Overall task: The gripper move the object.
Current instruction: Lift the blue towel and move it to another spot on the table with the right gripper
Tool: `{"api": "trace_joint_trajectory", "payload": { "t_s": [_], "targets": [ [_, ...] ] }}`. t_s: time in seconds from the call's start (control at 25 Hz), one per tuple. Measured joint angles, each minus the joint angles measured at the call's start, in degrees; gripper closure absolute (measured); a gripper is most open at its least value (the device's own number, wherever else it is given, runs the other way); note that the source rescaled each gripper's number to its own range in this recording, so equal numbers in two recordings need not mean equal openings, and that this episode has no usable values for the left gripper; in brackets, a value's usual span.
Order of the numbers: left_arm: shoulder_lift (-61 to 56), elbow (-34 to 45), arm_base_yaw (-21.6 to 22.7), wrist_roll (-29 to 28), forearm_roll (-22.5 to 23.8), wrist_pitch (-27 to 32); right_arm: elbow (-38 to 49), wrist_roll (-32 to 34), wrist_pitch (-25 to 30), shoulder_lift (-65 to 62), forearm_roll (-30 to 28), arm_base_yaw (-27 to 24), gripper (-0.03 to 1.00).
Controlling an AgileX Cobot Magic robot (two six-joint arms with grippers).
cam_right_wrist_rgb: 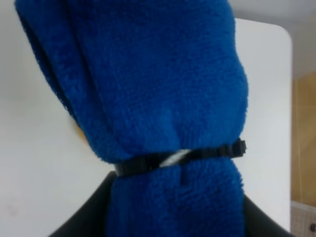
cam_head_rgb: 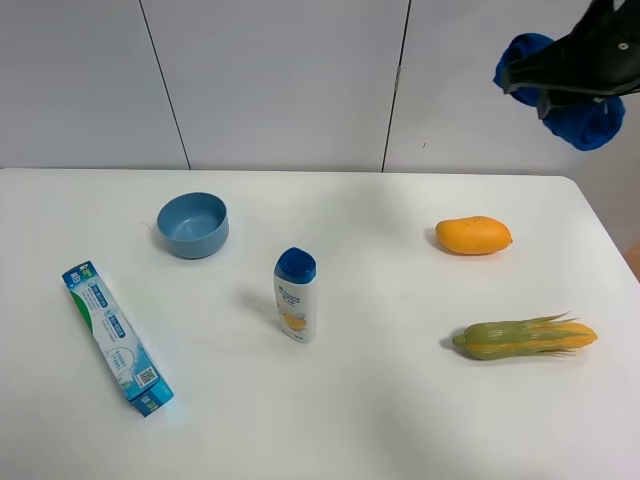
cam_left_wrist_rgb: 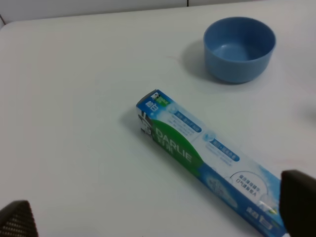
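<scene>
My right gripper (cam_head_rgb: 562,88) hangs high above the table's far right corner, shut on a rolled blue towel (cam_head_rgb: 588,125) bound with a black tie. In the right wrist view the towel (cam_right_wrist_rgb: 163,98) fills the frame between the fingers (cam_right_wrist_rgb: 94,217). My left gripper (cam_left_wrist_rgb: 158,215) is open and empty, its fingertips (cam_left_wrist_rgb: 298,205) wide apart well above a blue and green toothpaste box (cam_left_wrist_rgb: 207,158). It does not show in the exterior view. The box (cam_head_rgb: 115,338) lies flat at the table's left.
A blue bowl (cam_head_rgb: 193,224) (cam_left_wrist_rgb: 239,48) stands behind the box. A white shampoo bottle with a blue cap (cam_head_rgb: 295,295) stands upright in the middle. A mango (cam_head_rgb: 473,235) and a corn cob (cam_head_rgb: 525,337) lie at the right. The white table (cam_head_rgb: 380,420) ends near the right edge.
</scene>
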Motion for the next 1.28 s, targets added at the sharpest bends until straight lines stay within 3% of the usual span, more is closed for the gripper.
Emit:
{"api": "trace_joint_trajectory", "payload": {
  "t_s": [0.2, 0.4, 0.56, 1.04, 1.16, 1.28],
  "targets": [
    [0.0, 0.0, 0.0, 0.0, 0.0, 0.0, 0.0, -12.3, -0.3, 0.1, 9.6, -10.8, 0.97],
    [0.0, 0.0, 0.0, 0.0, 0.0, 0.0, 0.0, -23.6, -1.0, 3.1, 17.9, -17.6, 0.97],
    [0.0, 0.0, 0.0, 0.0, 0.0, 0.0, 0.0, -25.6, -4.0, 9.1, 16.1, -18.2, 0.97],
    [0.0, 0.0, 0.0, 0.0, 0.0, 0.0, 0.0, -26.1, -21.2, 27.7, 9.2, -18.9, 0.97],
    [0.0, 0.0, 0.0, 0.0, 0.0, 0.0, 0.0, -25.8, -25.8, 29.4, 10.5, -21.6, 0.97],
    [0.0, 0.0, 0.0, 0.0, 0.0, 0.0, 0.0, -26.9, -30.1, 29.7, 16.3, -26.6, 0.97]
  ]
}}
